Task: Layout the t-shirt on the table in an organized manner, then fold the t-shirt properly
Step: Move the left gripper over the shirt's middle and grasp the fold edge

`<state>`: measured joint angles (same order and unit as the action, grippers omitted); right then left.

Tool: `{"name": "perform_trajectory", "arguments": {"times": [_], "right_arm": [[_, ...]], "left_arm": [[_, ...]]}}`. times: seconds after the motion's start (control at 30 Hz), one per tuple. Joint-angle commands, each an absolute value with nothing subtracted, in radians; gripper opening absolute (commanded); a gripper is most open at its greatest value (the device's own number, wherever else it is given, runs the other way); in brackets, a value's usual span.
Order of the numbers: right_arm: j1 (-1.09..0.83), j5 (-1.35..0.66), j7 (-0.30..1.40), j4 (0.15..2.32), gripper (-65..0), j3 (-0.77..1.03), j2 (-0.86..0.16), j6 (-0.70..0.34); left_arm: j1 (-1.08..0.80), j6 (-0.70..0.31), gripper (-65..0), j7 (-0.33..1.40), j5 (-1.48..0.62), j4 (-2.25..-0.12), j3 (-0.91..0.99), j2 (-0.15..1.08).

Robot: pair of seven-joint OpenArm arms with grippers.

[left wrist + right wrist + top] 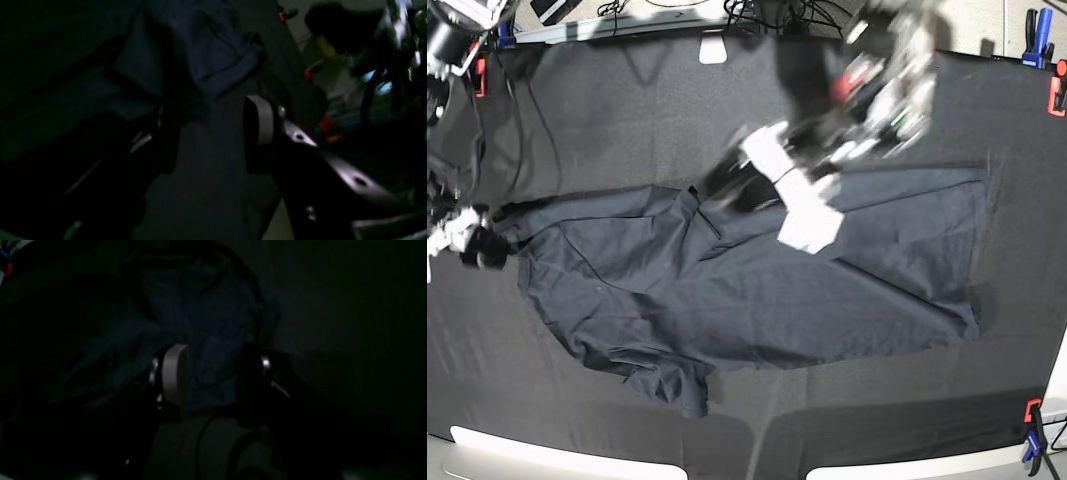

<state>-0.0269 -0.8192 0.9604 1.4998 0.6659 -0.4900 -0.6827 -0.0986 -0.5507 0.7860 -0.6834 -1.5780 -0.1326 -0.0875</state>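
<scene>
The dark charcoal t-shirt [757, 290] lies spread wide across the black-clothed table [627, 100], wrinkled, with one sleeve bunched near the front [677, 385]. My left gripper [724, 190], blurred in the base view, hovers over the shirt's upper middle. In its wrist view the left gripper [213, 133] is open, bare tablecloth between its fingers [262, 123] and shirt folds [206, 50] just ahead. At the shirt's left end sits my right gripper [495, 242]. Up close the right gripper [213, 373] is open, with navy fabric [206, 316] showing between and beyond its pads [175, 373].
Red and blue clamps [1054, 95] [1032, 432] hold the cloth at the right corners, and another clamp [479, 75] sits at the back left. A small white object [714, 48] and cables lie at the back edge. The table's pale front edge [527, 450] shows.
</scene>
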Motion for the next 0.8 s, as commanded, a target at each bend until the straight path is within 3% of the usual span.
{"name": "perform_trajectory", "arguments": {"times": [0.0, 0.27, 0.63, 0.7, 0.77], "right_arm": [[-0.024, -0.842, 0.952, 1.517, -38.6, 0.677, -0.513, -0.698], [-0.07, -0.842, 0.949, 1.517, -38.6, 0.713, -0.513, -0.698], [-0.07, -0.849, 0.951, 1.517, -38.6, 0.717, -0.513, -0.698], [-0.07, -0.849, 0.956, 1.517, -38.6, 0.717, -0.512, -0.698], [-0.07, -0.849, 0.962, 1.517, -38.6, 0.717, -0.512, -0.698]], "left_arm": [[-0.064, -0.561, -37.5, 0.779, -0.707, -1.548, -0.139, -0.106], [0.074, -0.561, -37.5, 0.784, -0.623, -1.281, -0.147, -0.149], [0.089, -0.524, -37.5, 0.646, -0.55, -1.249, -0.265, -0.149], [0.089, -0.524, -41.1, 0.625, -0.55, -1.249, -0.285, -0.149], [0.089, -0.524, -49.3, 0.607, -0.55, -1.249, -0.291, -0.149]]}}
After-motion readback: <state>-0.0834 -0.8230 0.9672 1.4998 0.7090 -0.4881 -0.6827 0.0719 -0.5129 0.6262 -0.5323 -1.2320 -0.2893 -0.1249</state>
